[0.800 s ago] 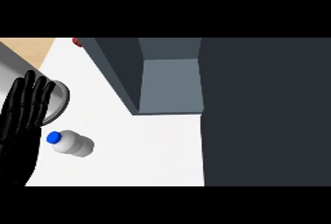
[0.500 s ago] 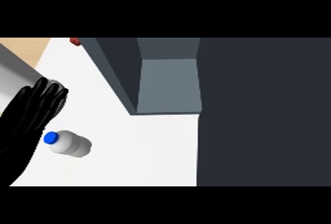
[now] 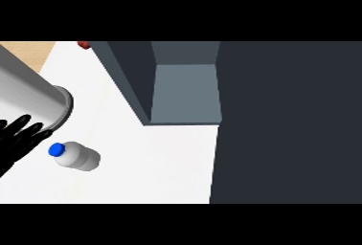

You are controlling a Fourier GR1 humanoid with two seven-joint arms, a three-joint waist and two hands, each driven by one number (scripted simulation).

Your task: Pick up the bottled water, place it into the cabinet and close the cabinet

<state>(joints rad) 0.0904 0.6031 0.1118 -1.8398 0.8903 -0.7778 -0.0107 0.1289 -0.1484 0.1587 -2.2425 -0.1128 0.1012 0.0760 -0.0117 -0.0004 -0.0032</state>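
Observation:
The bottled water (image 3: pixel 79 158) is a small white bottle with a blue cap (image 3: pixel 56 150). It stands upright on the white counter (image 3: pixel 155 167). My left hand (image 3: pixel 20 139) shows at the left edge, black fingers straight and spread, just left of the cap and holding nothing. A grey cylinder stands on the counter at the upper left. The dark grey cabinet (image 3: pixel 184 91) stands open beyond the bottle, its paler inside showing. My right hand does not show.
A wide dark panel (image 3: pixel 290 119) fills the right side of the view, next to the cabinet's opening. A small red thing (image 3: pixel 84 44) sits at the top edge behind the cabinet. A wooden surface (image 3: pixel 28 50) shows at the top left.
My left hand has dropped lower and further left, so less of it shows, and more of the grey cylinder shows above it. The bottle has stayed put.

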